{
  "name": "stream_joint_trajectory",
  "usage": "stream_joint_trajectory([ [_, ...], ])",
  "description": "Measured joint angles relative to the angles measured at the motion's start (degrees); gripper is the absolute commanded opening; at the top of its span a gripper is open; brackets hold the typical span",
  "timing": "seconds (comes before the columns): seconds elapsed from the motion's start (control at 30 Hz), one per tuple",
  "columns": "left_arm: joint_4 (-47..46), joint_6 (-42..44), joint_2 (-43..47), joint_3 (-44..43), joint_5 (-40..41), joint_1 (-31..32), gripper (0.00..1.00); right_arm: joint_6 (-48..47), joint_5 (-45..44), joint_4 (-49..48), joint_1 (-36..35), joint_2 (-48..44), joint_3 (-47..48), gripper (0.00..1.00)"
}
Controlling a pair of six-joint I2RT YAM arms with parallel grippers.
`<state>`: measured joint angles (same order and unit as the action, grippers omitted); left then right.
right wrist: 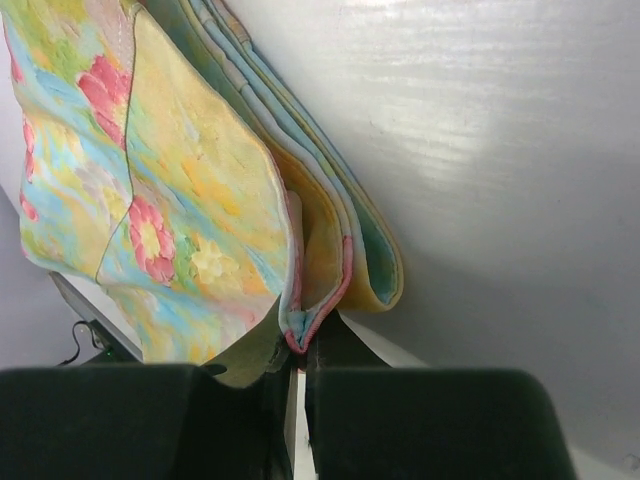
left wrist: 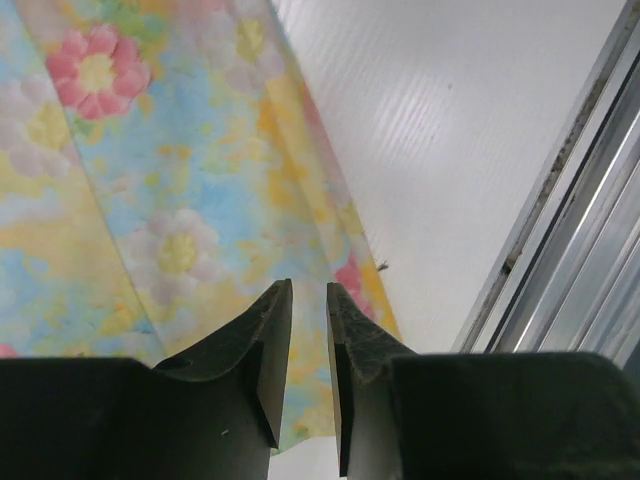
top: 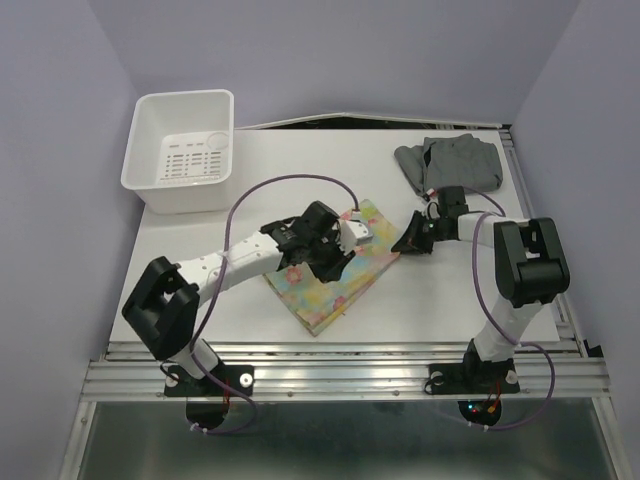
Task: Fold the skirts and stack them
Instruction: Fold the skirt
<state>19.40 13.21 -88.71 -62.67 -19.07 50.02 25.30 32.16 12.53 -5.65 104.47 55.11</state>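
No legible text, label, brand, number or sign in any view.
- White bin (top: 145, 150): moulded marks on floor, rows of short dashes plus round emblem. Too small to read.
- Floral skirt (top: 330, 290): printed flowers only, no lettering, no tag visible in top or wrist views.
- Arm housings: any markings too small to make out.
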Motion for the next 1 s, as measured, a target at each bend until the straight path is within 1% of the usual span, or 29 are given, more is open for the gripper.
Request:
stream_joint_trajectory([
  [0.13, 3.1, 1.3, -1.9, 0.5, -1.4, -9.7, 0.32, -0.1, 0.5, -0.8, 0.0, -1.4, -2.3, 0.01],
  [0.17, 4.3, 1.8, -3.3, 0.5, -1.1, -13.0, 0.31, -0.1, 0.6, -0.8, 0.0, -1.7, -2.7, 0.01],
  [0.23, 5.9, 2.3, -5.4, 0.5, 0.0, -15.7, 0.3, -0.1, 1.1, -0.9, 0.0, -2.1, -3.3, 0.01],
  [0.3, 7.2, 2.7, -7.1, 0.5, 0.5, -16.0, 0.29, -0.2, 1.6, -0.8, 0.0, -2.2, -3.6, 0.05],
  [0.33, 7.8, 2.9, -8.1, 0.5, 0.7, -15.6, 0.29, -0.4, 1.7, -0.8, 0.0, -2.2, -3.8, 0.09],
  [0.43, 8.5, 3.2, -11.5, 0.4, 2.7, -14.7, 0.27, -0.9, 2.3, -0.7, 0.0, -2.8, -4.6, 0.15],
  [0.47, 8.5, 3.3, -12.7, 0.1, 3.2, -14.5, 0.25, -1.3, 2.4, -0.5, 0.0, -3.2, -5.2, 0.32],
  [0.53, 9.4, 3.5, -14.2, -2.2, 4.3, -14.5, 0.23, -2.4, 3.5, 1.1, 0.1, -4.3, -5.9, 0.6],
  [0.57, 9.9, 3.7, -15.1, -3.3, 4.7, -14.5, 0.22, -2.8, 4.2, 2.1, 0.0, -5.1, -5.8, 0.78],
  [0.6, 10.3, 3.9, -16.0, -4.5, 5.4, -14.5, 0.22, -3.6, 5.1, 2.6, 0.0, -5.8, -5.8, 0.85],
  [0.63, 10.8, 4.4, -17.0, -6.1, 6.0, -14.5, 0.21, -4.1, 5.7, 3.9, 0.1, -6.5, -5.4, 0.95],
  [0.67, 11.2, 4.8, -18.5, -8.0, 6.6, -14.5, 0.21, -5.6, 4.3, 6.2, 0.0, -7.7, -4.2, 1.0],
  [0.77, 9.9, 7.5, -21.4, -12.2, 9.2, -14.5, 0.22, -9.3, 1.3, 11.7, 1.2, -8.9, -1.0, 1.0],
  [0.83, 8.4, 10.0, -22.6, -13.7, 11.2, -14.5, 0.22, -13.4, -0.8, 15.5, 3.0, -8.9, 2.4, 1.0],
  [0.9, 6.3, 13.4, -23.3, -14.5, 13.4, -14.5, 0.22, -17.6, -1.6, 20.5, 4.5, -8.9, 8.5, 1.0],
  [1.0, 2.1, 20.3, -24.0, -14.5, 17.6, -14.5, 0.22, -23.7, -0.7, 23.8, 4.9, -7.8, 19.5, 1.0],
])
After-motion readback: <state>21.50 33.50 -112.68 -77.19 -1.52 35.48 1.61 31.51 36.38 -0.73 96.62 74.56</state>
